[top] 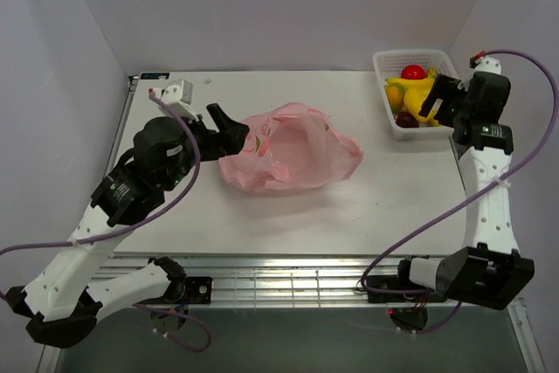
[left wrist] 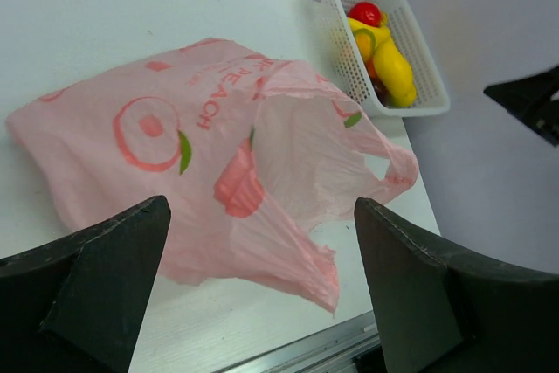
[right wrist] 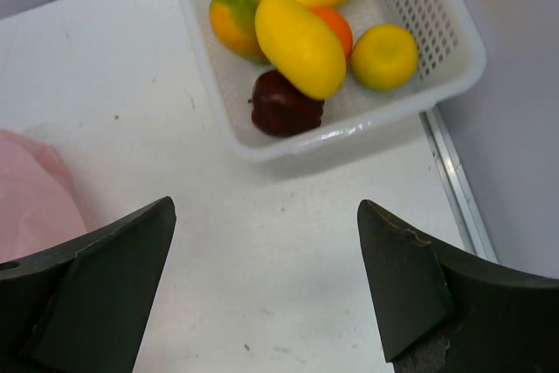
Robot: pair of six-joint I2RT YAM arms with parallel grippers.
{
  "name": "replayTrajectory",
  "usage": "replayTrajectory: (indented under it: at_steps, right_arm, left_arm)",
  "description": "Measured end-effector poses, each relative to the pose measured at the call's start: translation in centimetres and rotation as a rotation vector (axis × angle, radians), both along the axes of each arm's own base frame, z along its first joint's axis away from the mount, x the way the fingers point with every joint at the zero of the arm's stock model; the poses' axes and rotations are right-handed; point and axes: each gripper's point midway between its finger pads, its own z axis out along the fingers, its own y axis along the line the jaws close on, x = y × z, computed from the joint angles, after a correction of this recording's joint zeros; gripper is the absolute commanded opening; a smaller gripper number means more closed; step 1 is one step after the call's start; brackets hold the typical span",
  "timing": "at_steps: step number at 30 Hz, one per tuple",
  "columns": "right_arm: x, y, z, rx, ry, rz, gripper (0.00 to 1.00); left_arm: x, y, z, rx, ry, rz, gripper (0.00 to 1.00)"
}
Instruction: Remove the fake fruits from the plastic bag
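left gripper point(left wrist: 262, 207), right gripper point(right wrist: 266, 207) gaping, empty; crinkly pink plastic bag point(top: 297, 163) slack; glossy plastic fruits point(right wrist: 297, 41) in white lattice basket point(right wrist: 450, 32).

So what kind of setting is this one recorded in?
Probably a lab test cell: a white table boxed in by plain walls, two robot arms at its near edge, and only props on it, a pink plastic bag and a basket of fake fruits.

Thin crinkly translucent pink plastic bag point(top: 293, 156) — glossy plastic fruits point(right wrist: 301, 41) — white lattice plastic basket point(right wrist: 454, 37), matt table point(top: 367, 207)
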Motion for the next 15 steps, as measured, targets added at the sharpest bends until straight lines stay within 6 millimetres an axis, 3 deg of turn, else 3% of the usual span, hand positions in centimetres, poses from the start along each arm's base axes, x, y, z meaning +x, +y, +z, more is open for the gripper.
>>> replayTrajectory:
  at_steps: [4, 8, 11, 15]
  right_arm:
    - [-5.5, 1.2, -1.5, 0.024, -0.004, -0.007, 0.90]
    - [-9.6, 2.5, -2.6, 0.042, -0.034, 0.012, 0.90]
    - [-11.0, 3.4, -2.6, 0.062, -0.058, 0.038, 0.90]
    - [-11.6, 4.3, -2.9, 0.086, -0.063, 0.074, 0.90]
  left_arm:
    - [-2.7, 4.0, -1.4, -0.030, 0.043, 0.100, 0.98]
    - [-5.0, 6.3, -4.4, -0.043, 0.113, 0.141, 0.98]
    - [-6.5, 7.4, -6.8, -0.039, 0.173, 0.160, 0.98]
    - [-7.5, 8.2, -7.9, -0.049, 0.207, 0.175, 0.98]
